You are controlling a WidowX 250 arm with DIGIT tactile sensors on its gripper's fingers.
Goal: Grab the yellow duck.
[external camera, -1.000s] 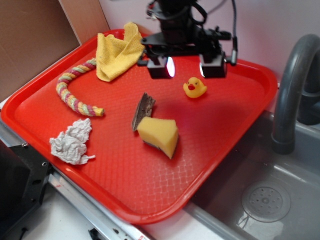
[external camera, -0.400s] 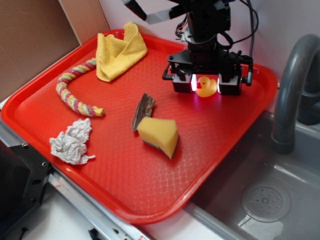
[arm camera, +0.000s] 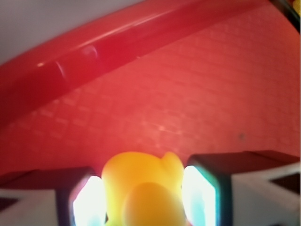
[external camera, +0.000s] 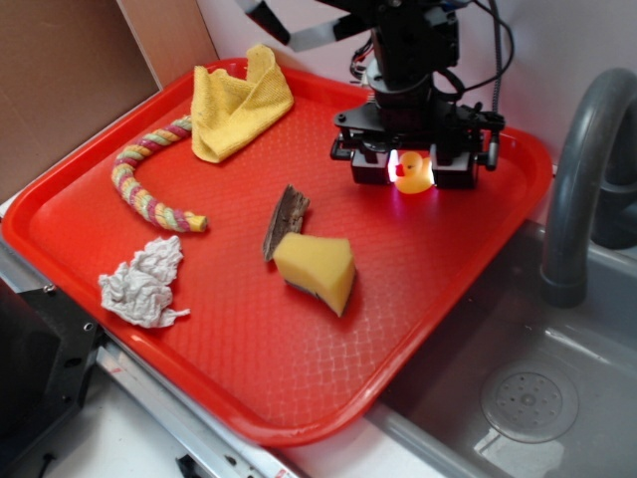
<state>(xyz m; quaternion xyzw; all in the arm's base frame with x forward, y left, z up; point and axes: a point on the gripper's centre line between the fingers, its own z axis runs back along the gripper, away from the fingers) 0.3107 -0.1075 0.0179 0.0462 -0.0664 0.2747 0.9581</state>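
One red tray (external camera: 299, 358) carries six loose items: one yellow duck (external camera: 412, 173), one yellow cloth (external camera: 237, 100), one striped rope (external camera: 144, 179), one crumpled white paper wad (external camera: 141, 282), one dark sliver of bark or wood (external camera: 286, 219), and one yellow sponge wedge (external camera: 316, 270). The sliver's lower end touches the sponge or lies just behind it — which one is unclear.

The duck sits on the tray's far right part, near the back rim, between the two fingers of the end effector (external camera: 412, 169). In the wrist view the duck (arm camera: 143, 188) fills the gap between the glowing pads (arm camera: 200, 195), its sides right against both of them, so the end effector appears closed on the duck. The duck still rests on the tray.

The fingers hide the duck's flanks in the exterior view, but its beak can be made out there. The wrist view is blurred, and its bottom edge cuts off the duck's lower half. The arm's upper part runs out of the top of the exterior view. To the right, one grey sink (external camera: 528, 398) and one curved grey faucet (external camera: 577, 179) are both cut off by the edge of the view.
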